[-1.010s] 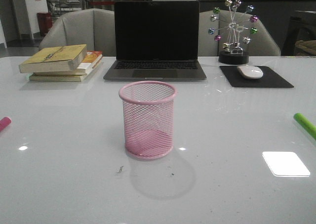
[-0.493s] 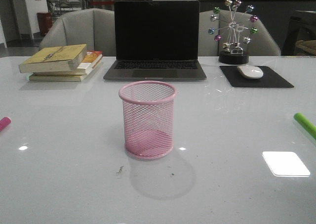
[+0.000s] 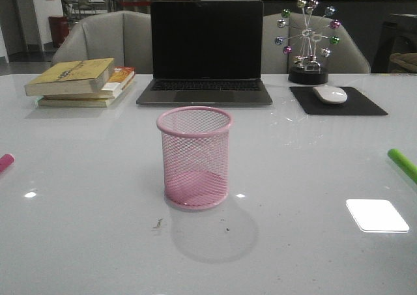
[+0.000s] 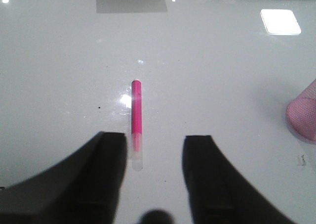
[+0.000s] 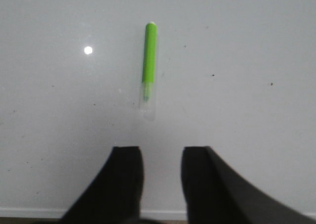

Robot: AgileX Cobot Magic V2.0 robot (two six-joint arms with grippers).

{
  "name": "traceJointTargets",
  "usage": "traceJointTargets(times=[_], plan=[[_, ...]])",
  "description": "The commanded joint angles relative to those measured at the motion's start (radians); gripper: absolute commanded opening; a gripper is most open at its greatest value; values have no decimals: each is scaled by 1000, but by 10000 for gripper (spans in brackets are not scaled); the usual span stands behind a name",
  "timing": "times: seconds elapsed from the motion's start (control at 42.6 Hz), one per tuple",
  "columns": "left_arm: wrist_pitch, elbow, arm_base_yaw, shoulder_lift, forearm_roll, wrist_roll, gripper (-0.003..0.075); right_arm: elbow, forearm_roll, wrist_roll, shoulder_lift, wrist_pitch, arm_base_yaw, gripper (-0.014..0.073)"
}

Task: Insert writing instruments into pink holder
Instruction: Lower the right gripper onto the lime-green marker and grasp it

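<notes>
Both tools, left tool [image 4: 150, 159] and right tool [image 5: 160, 169], hang spread over the desk [image 3: 98, 230], holding nothing. Unchanged from a second ago, the pink holder [image 3: 194, 157] stands mid-desk, magenta marker [image 4: 136, 115] far left, green marker [image 5: 149, 61] far right.

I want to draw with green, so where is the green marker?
The green marker lies flat on the white table at the front view's far right edge, right of the pink holder and nearer than the mouse pad.
</notes>
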Motion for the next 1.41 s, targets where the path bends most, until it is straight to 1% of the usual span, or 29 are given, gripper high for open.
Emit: traceJointTargets(times=[0.0, 0.094, 0.329, 0.47, 0.822, 1.01, 1.386], plan=[[-60, -27, -14, 17, -14, 7, 563, -31, -12, -8, 56, -59, -3, 533], [-63, -27, -65, 19, -14, 11, 559, -35, -12, -8, 122, -57, -3, 541], [-64, -27, -278, 19, -13, 45, 559, -137, 41, -8, 348, -8, -3, 541], [-64, -27, -340, 19, -13, 45, 559, -224, 41, -8, 496, -7, -2, 541], [-64, -27, -353, 19, -13, 45, 559, -450, 42, -10, 818, -6, -2, 541], [-64, -27, -353, 19, -13, 45, 559, -575, 42, -35, 965, -2, -2, 541], [-64, -27, -353, 19, -13, 45, 559, -745, 41, -42, 1125, 42, -2, 541]])
